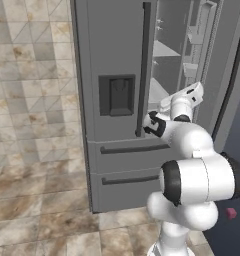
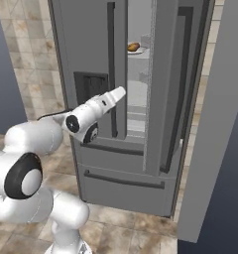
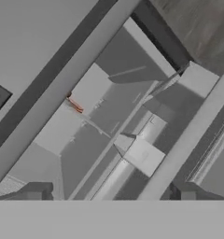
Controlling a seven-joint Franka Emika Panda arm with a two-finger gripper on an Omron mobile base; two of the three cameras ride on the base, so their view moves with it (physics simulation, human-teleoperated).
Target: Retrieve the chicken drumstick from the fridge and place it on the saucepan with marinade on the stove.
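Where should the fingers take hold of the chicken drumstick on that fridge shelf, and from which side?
Judging from the right base view, grip the chicken drumstick across its narrow middle, coming straight in through the open gap of the fridge. It lies lengthwise on a white plate on an upper shelf, so closing across its short width suits the open gripper best. Its finer shape is too small to tell.

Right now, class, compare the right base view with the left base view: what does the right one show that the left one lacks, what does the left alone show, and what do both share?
Right base view alone: the chicken drumstick, lying on a white plate on an upper shelf inside the fridge.

Left base view alone: a small pink object low at the right edge, beside the arm.

Both: the grey fridge with its dark dispenser panel, long dark handles, two lower drawers, its right door standing open, and the white arm reaching toward the opening.
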